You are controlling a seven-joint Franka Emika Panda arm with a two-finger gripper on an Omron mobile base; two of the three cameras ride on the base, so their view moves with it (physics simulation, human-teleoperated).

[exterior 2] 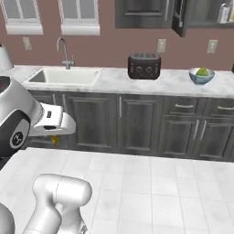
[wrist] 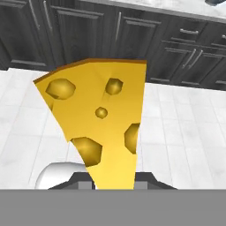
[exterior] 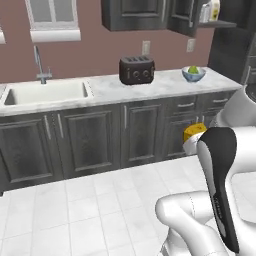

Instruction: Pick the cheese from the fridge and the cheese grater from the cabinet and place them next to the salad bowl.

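Observation:
A yellow-orange cheese (wrist: 101, 123) wedge with holes stands up between the fingers of my gripper (wrist: 114, 183), which is shut on its lower end. From the left base the cheese (exterior: 194, 131) shows at the white hand, in front of the lower cabinet doors. From the right base a small yellow bit of the cheese (exterior 2: 55, 140) peeks out under the hand. The salad bowl (exterior: 193, 74) (exterior 2: 201, 75) sits on the marble counter's right part. The cabinet (exterior: 192, 17) (exterior 2: 201, 13) hangs open above it. The cheese grater is the grey thing on the cabinet's shelf.
A black toaster (exterior: 136, 70) (exterior 2: 144, 66) stands mid-counter, and a sink (exterior: 47, 92) (exterior 2: 64, 77) with a tap lies to the left. A white-and-yellow bag (exterior: 212, 10) sits on the cabinet shelf. A tall dark unit (exterior: 232, 45) ends the counter; whether it is the fridge I cannot tell. White tiled floor (exterior: 90, 205) lies ahead.

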